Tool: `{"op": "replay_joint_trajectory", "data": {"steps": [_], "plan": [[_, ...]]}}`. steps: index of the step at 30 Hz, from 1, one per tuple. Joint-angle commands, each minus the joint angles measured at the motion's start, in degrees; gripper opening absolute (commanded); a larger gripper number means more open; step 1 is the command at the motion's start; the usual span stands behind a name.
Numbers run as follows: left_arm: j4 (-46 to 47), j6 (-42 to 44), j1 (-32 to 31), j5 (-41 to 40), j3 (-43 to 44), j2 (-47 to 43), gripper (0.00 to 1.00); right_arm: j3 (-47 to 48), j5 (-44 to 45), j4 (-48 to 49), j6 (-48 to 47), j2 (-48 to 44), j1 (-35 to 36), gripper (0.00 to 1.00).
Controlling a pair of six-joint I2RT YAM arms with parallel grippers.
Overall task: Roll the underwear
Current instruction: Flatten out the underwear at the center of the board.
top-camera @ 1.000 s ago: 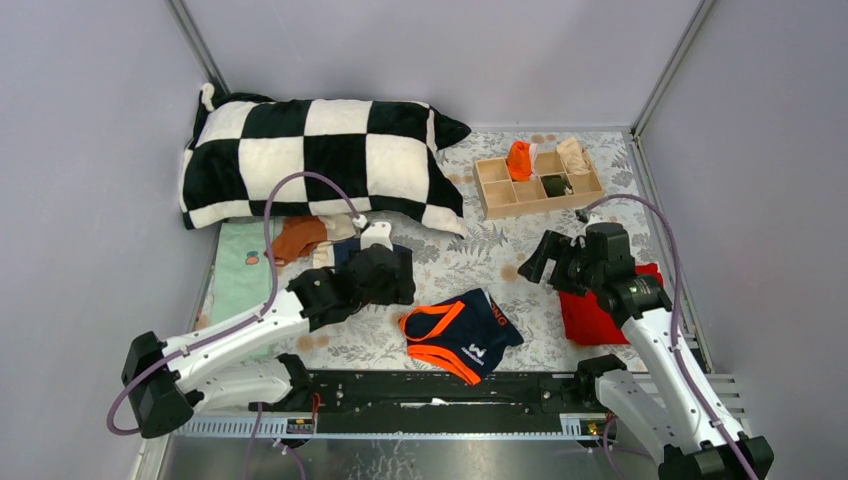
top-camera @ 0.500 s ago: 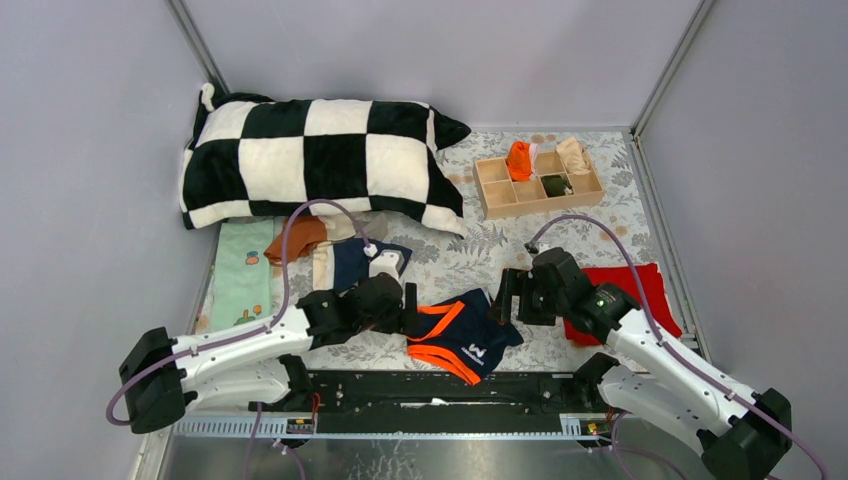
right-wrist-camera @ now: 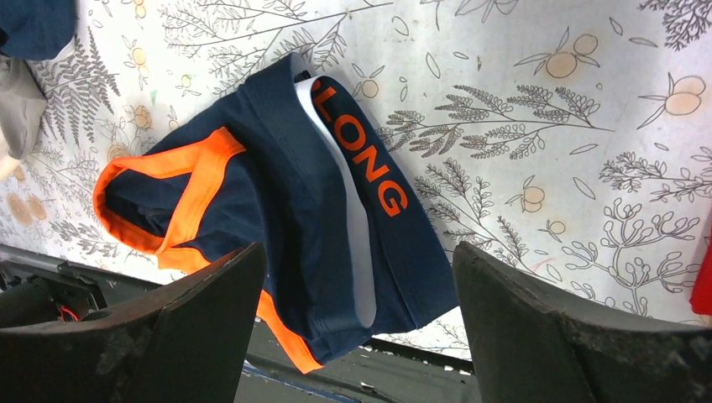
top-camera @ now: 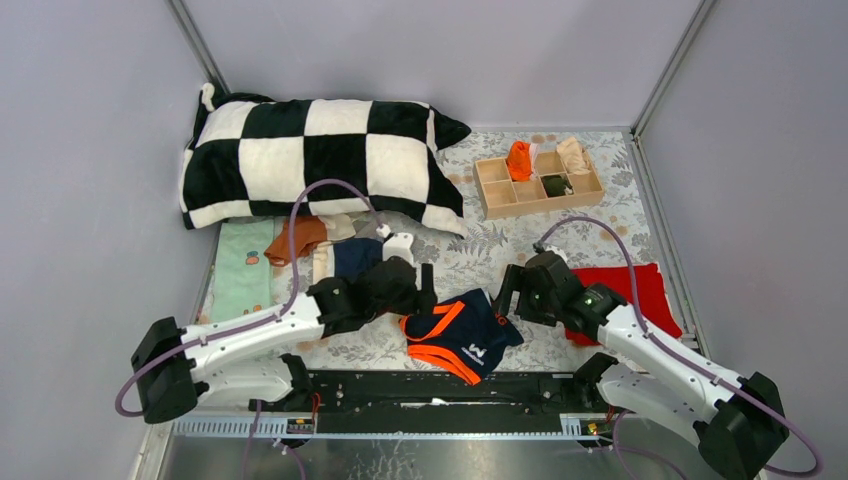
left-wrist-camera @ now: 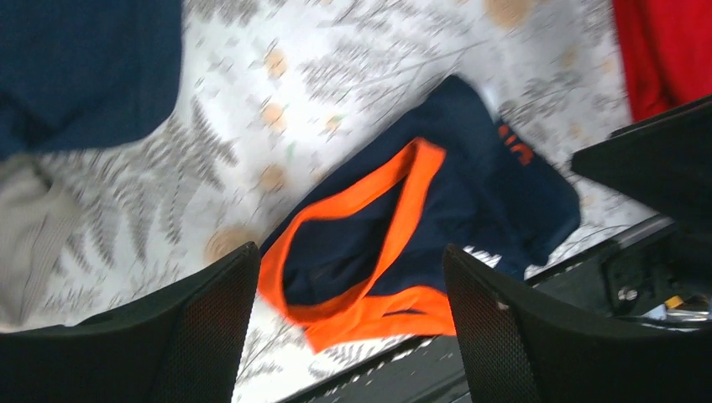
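- Step in hand, as I read it: reaching in for the next piece to roll; nothing is gripped yet.
- Task thing: navy briefs [top-camera: 462,335] with orange trim, lying loose and rumpled on the table [top-camera: 480,250] between the two arms; the orange hem reaches the near edge; orange lettering shows on the waistband in the right wrist view.
- Left claw [top-camera: 418,288]: fingers spread wide and holding nothing; it sits at the left side of the briefs, and its camera frames the orange leg opening between the fingers.
- Right claw [top-camera: 508,293]: also spread wide and holding nothing; at the right side of the briefs, over the waistband end.
- Left wrist picture is blurred, so I can't say for sure how near those fingers are to the cloth; probably still well above it.
- Elsewhere: pile of other briefs [top-camera: 330,240] by the pillow [top-camera: 320,160]; three rolled pieces [top-camera: 518,160] sit in the wooden box [top-camera: 500,193]; red cloth [top-camera: 645,290] lies beside the right arm, not part of the job.
- Next move calls for: both claws down onto opposite edges, a pinch on each, pull the briefs flat and away from the table edge; then roll from one end, keeping it tight.
- Risk: soft cloth bunches; a pinch may catch one layer only.
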Motion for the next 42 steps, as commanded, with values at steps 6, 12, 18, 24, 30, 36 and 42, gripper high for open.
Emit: {"op": "replay_joint_trajectory", "data": {"steps": [6, 12, 18, 24, 30, 36, 42], "plan": [[12.0, 10.4, -0.3, 10.3, 5.2, 11.4, 0.73, -4.1, 3.6, 0.4, 6.1, -5.9, 0.3, 0.89], [16.2, 10.8, -0.3, 13.8, 4.0, 17.3, 0.63, -4.4, 4.5, -1.5, 6.6, -8.5, 0.3, 0.89], [17.9, 12.0, -0.3, 13.0, 5.2, 22.4, 0.56, -4.4, 4.1, -1.2, 6.6, -9.2, 0.3, 0.88], [18.7, 12.5, -0.2, 13.4, 5.6, 26.3, 0.53, -3.9, 4.2, -2.0, 6.2, -9.7, 0.3, 0.89], [19.0, 12.5, -0.2, 13.9, 6.2, 26.6, 0.24, -4.1, 4.5, -2.3, 6.3, -10.8, 0.3, 0.89], [14.2, 11.9, -0.2, 8.3, 7.5, 22.7, 0.0, -4.4, 4.3, -2.1, 6.2, -10.9, 0.3, 0.9], [11.6, 9.0, 2.9, 5.2, 3.7, 14.9, 0.0, -5.0, 3.9, -1.0, 6.2, -10.6, 0.3, 0.91]]}}
